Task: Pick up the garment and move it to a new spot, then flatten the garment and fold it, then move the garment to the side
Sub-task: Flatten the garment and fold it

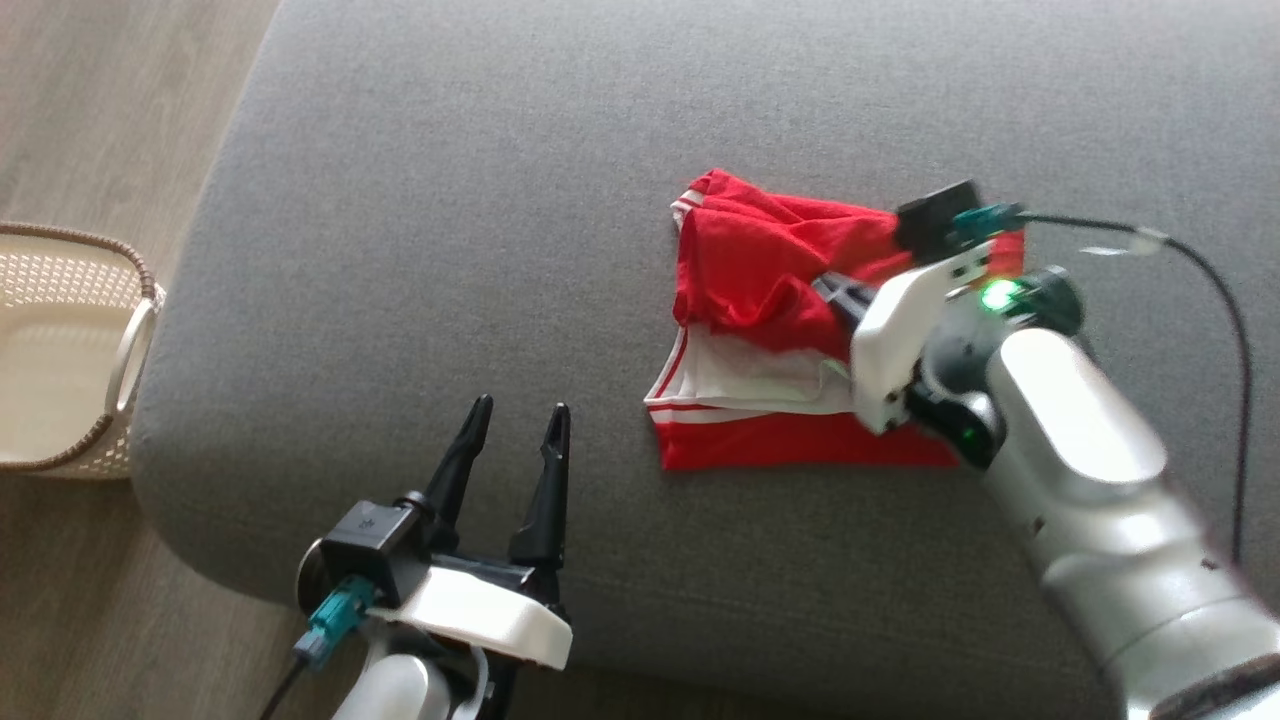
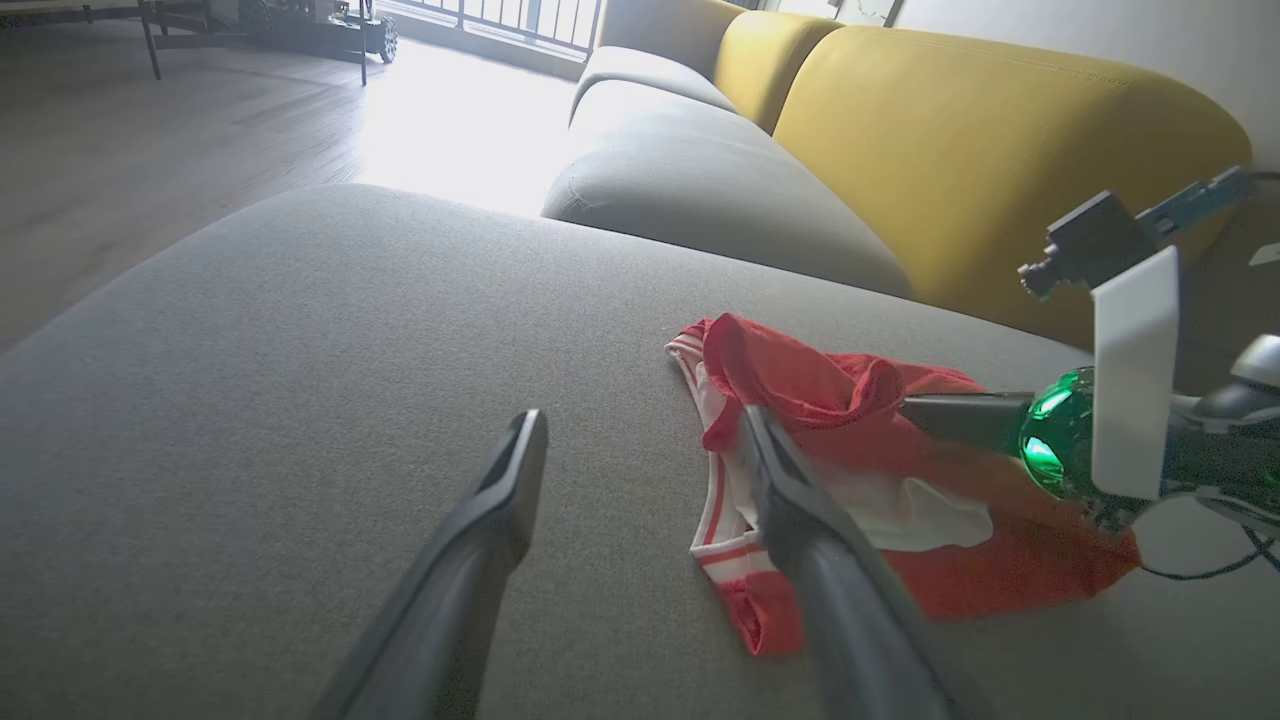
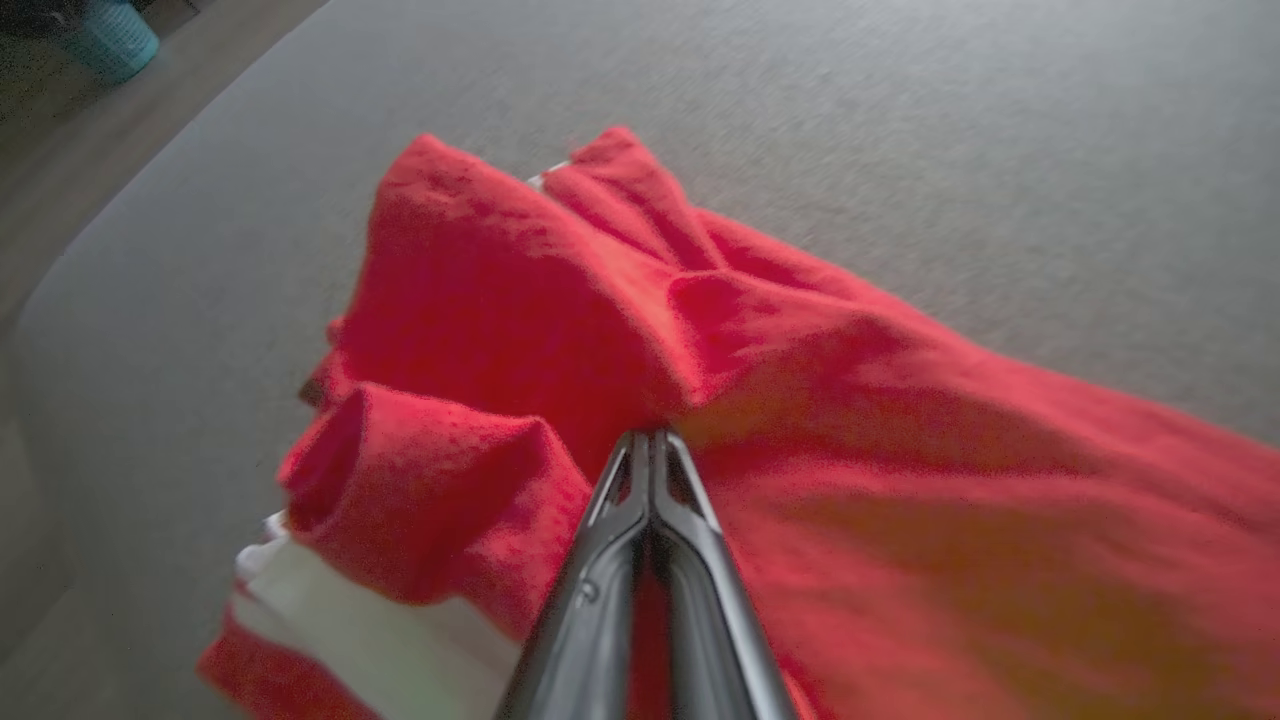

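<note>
— Red garment [image 1: 780,270], crumpled on the grey sofa [image 1: 450,200]: which step?
— Folding, I judge. My right jaws pinch its bunched top; left jaws hang spread, idle. Next: release the cloth on the sofa.

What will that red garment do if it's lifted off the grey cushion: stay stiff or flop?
Probably flop: the red garment lies bunched in soft folds, so it should drape from the right fingers. It looks thin, so likely light. The woven grey cushion may resist sliding.

Garment [image 1: 760,270] soft red cloth; cushion [image 1: 450,200] matt grey weave; basket [image 1: 60,275] woven plastic.
</note>
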